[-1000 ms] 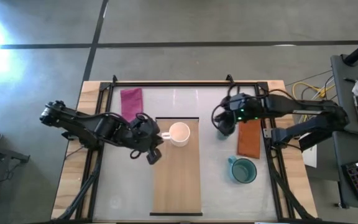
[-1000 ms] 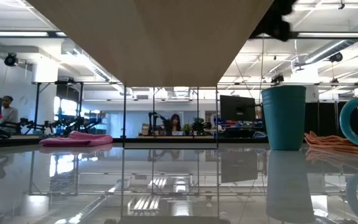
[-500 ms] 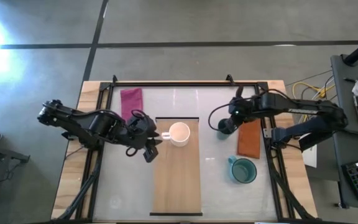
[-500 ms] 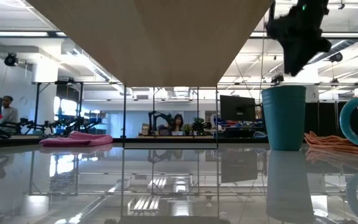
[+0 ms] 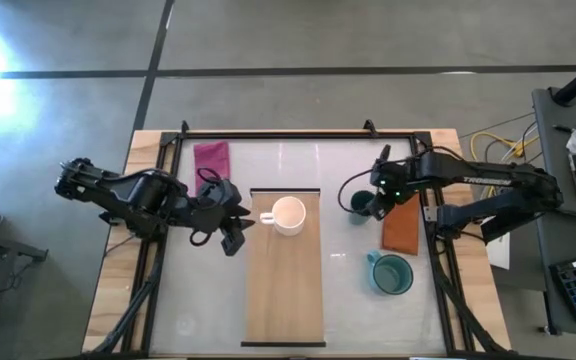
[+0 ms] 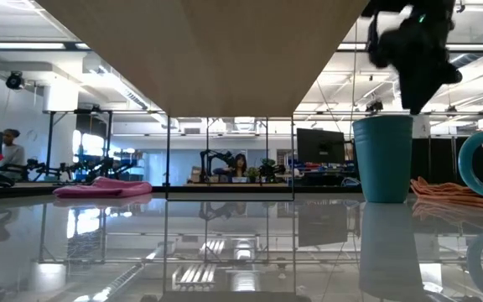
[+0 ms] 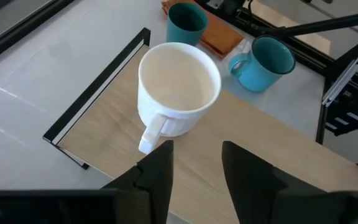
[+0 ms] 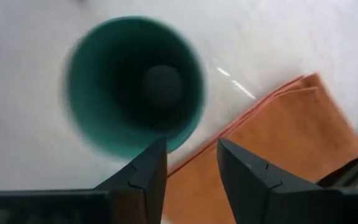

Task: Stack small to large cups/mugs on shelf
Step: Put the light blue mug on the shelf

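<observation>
Right gripper (image 8: 188, 171), fingers spread, has dropped over the small dark green cup (image 8: 135, 84) near the table's far right side; rim just ahead, not pinched — grasp looks imminent. Left gripper (image 7: 194, 165), spread, has backed off the cream mug (image 7: 179, 87), now on the shelf (image 5: 286, 290) far end.

Magenta cloth (image 5: 211, 159) near table's far-left corner; orange cloth (image 5: 401, 223) on right side; person (image 6: 9, 146) in background.

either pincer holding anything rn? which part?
Nothing held. Left pincer open, short of the white mug; right pincer open above the green cup.
</observation>
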Tool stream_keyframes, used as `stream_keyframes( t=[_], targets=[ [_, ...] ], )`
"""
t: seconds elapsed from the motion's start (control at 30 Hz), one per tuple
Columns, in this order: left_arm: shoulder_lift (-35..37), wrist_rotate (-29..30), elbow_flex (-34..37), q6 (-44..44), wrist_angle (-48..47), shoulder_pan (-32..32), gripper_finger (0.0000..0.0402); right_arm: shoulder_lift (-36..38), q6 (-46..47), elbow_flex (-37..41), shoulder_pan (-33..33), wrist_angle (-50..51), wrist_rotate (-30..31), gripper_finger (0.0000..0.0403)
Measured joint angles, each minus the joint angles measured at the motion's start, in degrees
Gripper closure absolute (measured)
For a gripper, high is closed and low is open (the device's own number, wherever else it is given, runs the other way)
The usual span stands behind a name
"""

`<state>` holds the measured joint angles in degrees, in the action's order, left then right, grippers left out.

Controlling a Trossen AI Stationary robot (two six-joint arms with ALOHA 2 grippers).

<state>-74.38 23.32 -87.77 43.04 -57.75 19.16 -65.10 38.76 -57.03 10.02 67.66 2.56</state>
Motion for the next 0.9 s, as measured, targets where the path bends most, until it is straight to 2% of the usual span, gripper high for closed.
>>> stream_keyframes(
  t=[0.1, 0.23, 0.4, 0.53, 0.7, 0.9],
  targets=[
    [0.3, 0.2, 0.0, -0.4, -0.3, 0.0, 0.0279, 4.0, 2.3, -0.6, -3.0, 3.3, -1.5, 0.0265],
    [0.4, 0.4, 0.0, -1.8, -0.3, 0.0, 0.0279, 8.4, 7.6, 0.1, -10.8, 9.0, -2.4, 0.0264],
    [0.4, 0.7, 0.0, -3.4, -0.3, -0.3, 0.0279, 11.8, 16.5, 2.2, -21.9, 8.9, -2.8, 0.0264],
    [0.5, 0.7, 0.0, -4.0, -0.3, -0.6, 0.0279, 11.6, 22.6, 4.9, -29.3, 8.8, -2.8, 0.0264],
    [0.6, 0.6, 0.0, -4.4, -0.3, -0.8, 0.0279, 9.8, 26.4, 8.8, -35.6, 4.6, -2.8, 0.0264],
    [0.7, 0.6, 0.0, -4.4, -0.2, -0.8, 0.0279, 9.4, 30.6, 12.3, -39.4, -4.1, -3.0, 0.0264]
  ],
)
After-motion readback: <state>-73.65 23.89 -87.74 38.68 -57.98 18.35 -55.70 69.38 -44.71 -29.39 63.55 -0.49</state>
